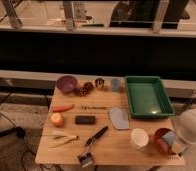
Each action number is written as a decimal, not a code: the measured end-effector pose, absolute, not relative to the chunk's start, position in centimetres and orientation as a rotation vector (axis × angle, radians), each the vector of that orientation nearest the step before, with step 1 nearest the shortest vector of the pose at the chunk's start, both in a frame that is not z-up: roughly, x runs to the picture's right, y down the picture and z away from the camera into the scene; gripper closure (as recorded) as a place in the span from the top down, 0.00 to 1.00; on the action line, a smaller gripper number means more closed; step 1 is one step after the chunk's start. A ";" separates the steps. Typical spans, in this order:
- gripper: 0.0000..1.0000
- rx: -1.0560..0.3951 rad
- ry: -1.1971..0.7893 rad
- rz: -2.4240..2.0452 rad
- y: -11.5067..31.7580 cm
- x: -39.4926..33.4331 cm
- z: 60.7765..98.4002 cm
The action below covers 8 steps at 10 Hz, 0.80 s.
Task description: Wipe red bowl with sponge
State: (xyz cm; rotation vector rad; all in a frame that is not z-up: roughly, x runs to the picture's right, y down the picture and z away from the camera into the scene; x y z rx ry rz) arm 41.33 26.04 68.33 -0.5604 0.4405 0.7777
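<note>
The red bowl (162, 142) sits at the front right corner of the wooden table (111, 150), just right of the white cup (139, 138). The light-blue sponge (169, 136) lies inside the bowl on its right side. My gripper (174, 139) reaches in from the right at the sponge, at the end of the white arm (192, 126). The arm hides the bowl's right rim.
A green tray (165, 106) stands at the back right. A blue-grey cloth (119, 118), a black block (85, 120) and a black-handled brush (93, 143) lie mid-table. A purple bowl (66, 83), carrot (63, 107) and round fruit (57, 119) are on the left.
</note>
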 end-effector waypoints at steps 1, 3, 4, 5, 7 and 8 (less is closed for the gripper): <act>0.01 -0.546 0.446 0.775 25.6 41.6 68.5; 0.01 -0.521 0.442 0.772 25.0 41.8 69.1; 0.01 -0.509 0.437 0.771 24.7 41.9 69.3; 0.01 -0.502 0.427 0.768 24.5 41.8 69.6; 0.01 -0.493 0.399 0.753 24.0 41.2 70.2; 0.01 -0.491 0.388 0.747 23.8 40.9 70.5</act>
